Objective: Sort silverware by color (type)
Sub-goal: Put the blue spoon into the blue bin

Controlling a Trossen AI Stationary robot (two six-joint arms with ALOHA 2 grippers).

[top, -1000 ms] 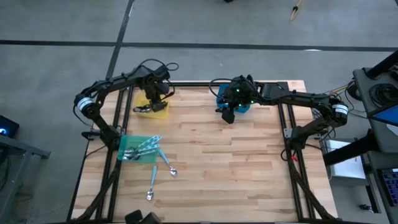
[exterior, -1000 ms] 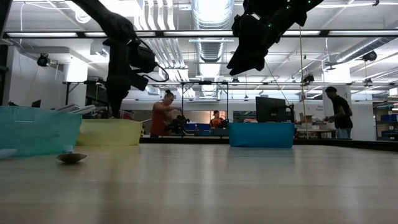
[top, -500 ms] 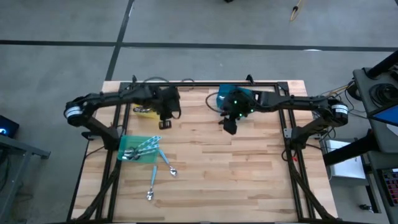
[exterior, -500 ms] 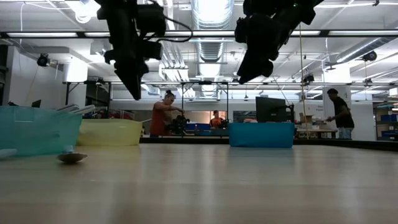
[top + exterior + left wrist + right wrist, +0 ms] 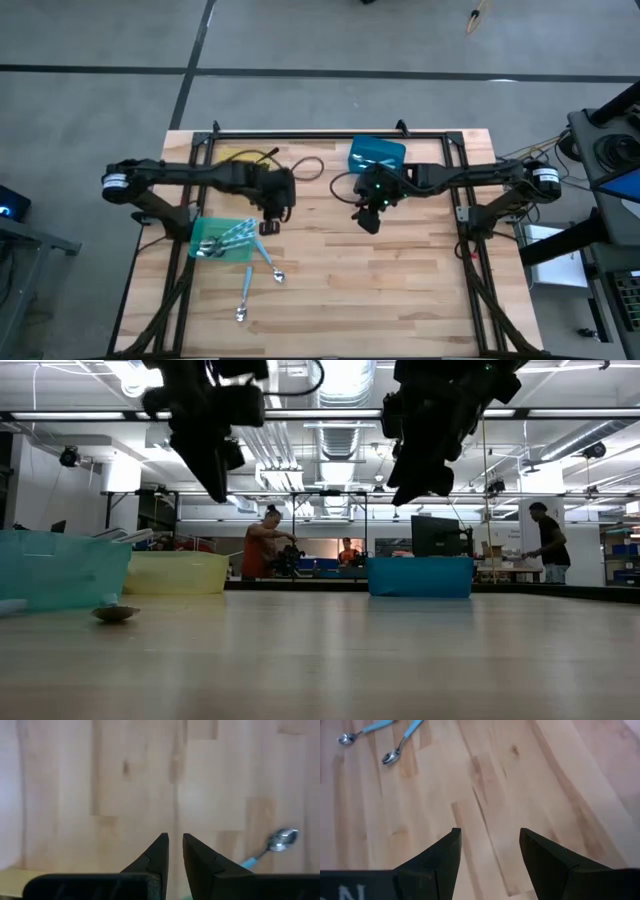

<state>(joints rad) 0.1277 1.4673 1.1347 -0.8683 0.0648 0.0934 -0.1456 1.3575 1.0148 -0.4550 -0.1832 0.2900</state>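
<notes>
Two blue-handled spoons (image 5: pixel 258 270) lie loose on the wooden table (image 5: pixel 400 290) toward its near left, one just beside the green bin (image 5: pixel 205 232) and the other a little nearer the table's front edge; these, by the look of it, are what is left to sort. The green bin at the left edge already holds a small heap of utensils, light blue handles and silver bowls mixed together (how many cannot be counted). The yellow bin (image 5: pixel 236 156) sits at the far left and the blue bin (image 5: pixel 377 154) at the far middle; some utensils can be made out in both. So the sorting seems well along, with the two strays remaining. The left gripper (image 5: pixel 270 213) hangs above the table just right of the green bin, its fingers nearly pressed together around nothing, one loose spoon showing beyond them. The right gripper (image 5: pixel 368 212) hovers over the table's middle, near the blue bin, fingers spread and empty.
</notes>
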